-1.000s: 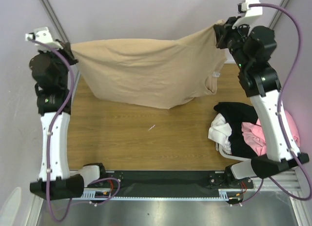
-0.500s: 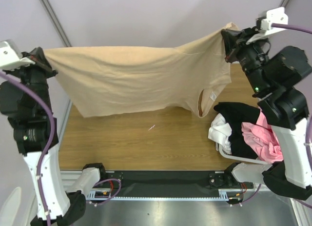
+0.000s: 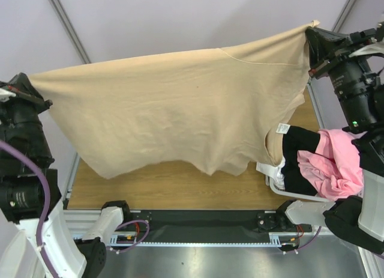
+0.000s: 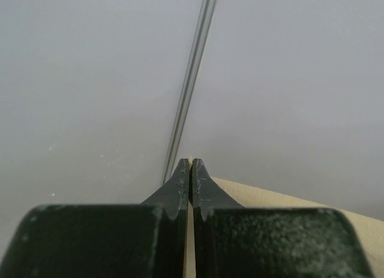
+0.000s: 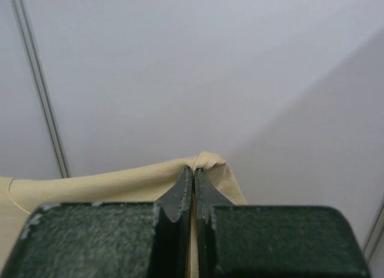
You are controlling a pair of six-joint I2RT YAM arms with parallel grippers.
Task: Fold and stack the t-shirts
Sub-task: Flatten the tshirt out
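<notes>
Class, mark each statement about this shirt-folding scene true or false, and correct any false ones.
1. The right claw is shut on the tan t-shirt. True.
2. The tan t-shirt lies flat on the table. False: it hangs spread in the air above it.
3. A pink t-shirt and a black t-shirt are piled together at the right. True.
4. The left claw stands open and empty. False: it is shut on the tan t-shirt's other end.
</notes>
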